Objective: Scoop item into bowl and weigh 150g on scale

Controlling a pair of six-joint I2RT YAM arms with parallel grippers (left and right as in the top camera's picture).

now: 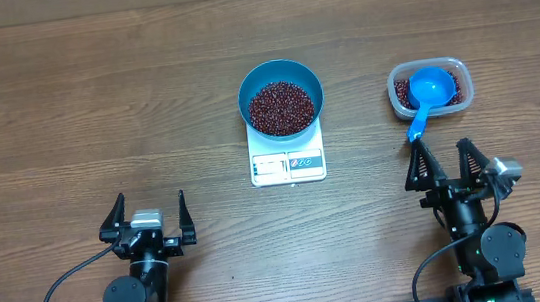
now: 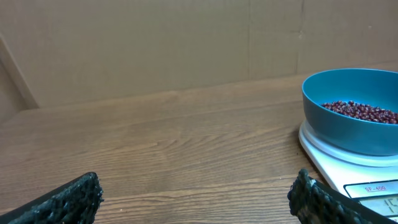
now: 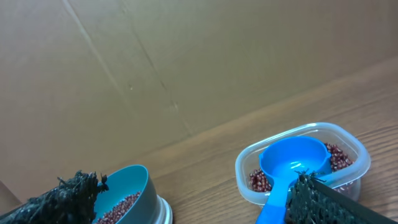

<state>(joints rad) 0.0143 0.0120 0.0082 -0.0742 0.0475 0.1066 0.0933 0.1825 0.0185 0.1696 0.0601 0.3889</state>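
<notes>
The blue bowl (image 1: 281,96) stands on the white scale (image 1: 287,163) at the table's middle and holds a layer of dark red beans (image 1: 281,108). From the left wrist the bowl (image 2: 354,112) shows at the far right on the scale (image 2: 348,171). More beans lie in a clear tub (image 1: 429,88) to the right, with a blue scoop (image 1: 427,94) resting in it, handle toward me. My left gripper (image 1: 144,217) is open near the front left, empty. Just in front of the scoop's handle, my right gripper (image 1: 443,164) is open and holds nothing.
Bare wooden tabletop (image 1: 95,109) stretches to the left and behind the scale. A cardboard wall (image 2: 155,43) backs the table. Cables run from both arm bases at the front edge.
</notes>
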